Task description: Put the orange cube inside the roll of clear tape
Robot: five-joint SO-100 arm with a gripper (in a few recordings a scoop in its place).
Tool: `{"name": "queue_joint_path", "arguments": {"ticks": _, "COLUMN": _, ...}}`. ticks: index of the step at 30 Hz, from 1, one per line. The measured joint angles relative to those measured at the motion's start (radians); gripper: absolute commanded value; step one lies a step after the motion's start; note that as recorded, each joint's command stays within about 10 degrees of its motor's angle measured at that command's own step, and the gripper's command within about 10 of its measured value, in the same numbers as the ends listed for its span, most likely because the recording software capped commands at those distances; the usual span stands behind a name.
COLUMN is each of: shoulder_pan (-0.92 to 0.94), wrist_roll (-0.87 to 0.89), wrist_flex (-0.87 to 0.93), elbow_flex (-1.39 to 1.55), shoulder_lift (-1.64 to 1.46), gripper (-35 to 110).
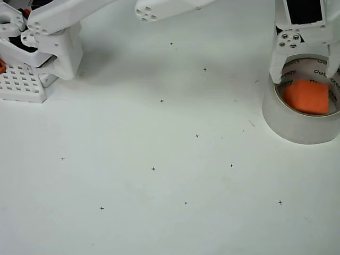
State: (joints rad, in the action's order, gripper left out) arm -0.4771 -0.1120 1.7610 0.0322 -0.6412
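In the overhead view the roll of clear tape (297, 130) stands flat on the white table at the right edge, and dark lettering shows on its white inner core. The orange cube (306, 96) lies inside the roll's hole, resting on the table. My white gripper (305, 68) hangs over the far rim of the roll. It is open, with one finger (277, 69) at the roll's left rim and the other at the right edge of the picture. The cube sits just in front of the fingertips, free of both.
The arm's white perforated base (21, 83) and shoulder block (56, 42) fill the top left corner. An upper arm link (164, 9) crosses the top edge. Small black cross marks (153, 169) dot the table.
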Motion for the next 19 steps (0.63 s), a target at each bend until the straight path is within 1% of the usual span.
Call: {"name": "queue_joint_path", "arguments": {"ticks": 19, "shoulder_pan": 0.0, "wrist_roll": -0.058, "wrist_flex": 0.0, "elbow_flex": -0.041, "shoulder_lift": 0.0, "gripper": 41}}
